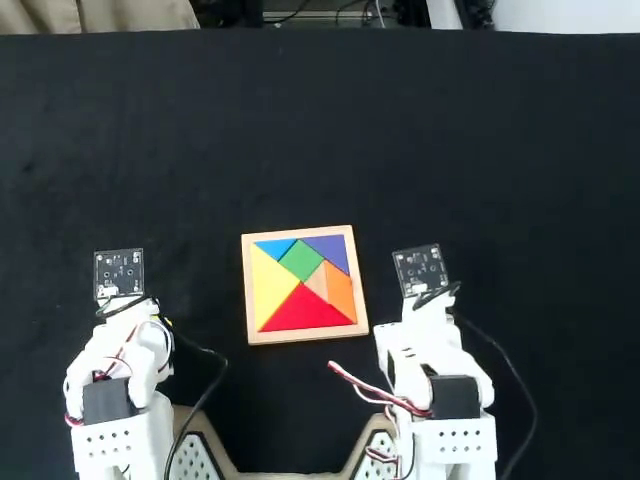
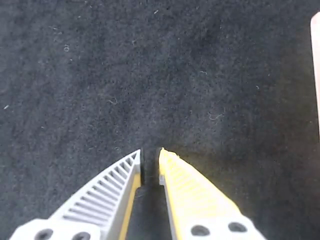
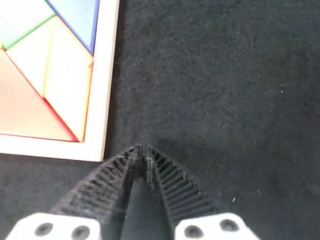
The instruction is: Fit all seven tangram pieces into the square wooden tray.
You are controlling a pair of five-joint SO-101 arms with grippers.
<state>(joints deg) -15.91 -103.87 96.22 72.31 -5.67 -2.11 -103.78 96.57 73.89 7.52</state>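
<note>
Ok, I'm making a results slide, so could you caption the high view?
Tangram pieces fill the square wooden tray on black cloth; left arm and right arm sit folded either side.

no readable text or signs

I've got the square wooden tray flat on the black worktop, slightly turned. Seven pieces fill it: yellow triangle, red triangle, orange parallelogram, tan triangle, green square, blue triangle, purple triangle.
</note>
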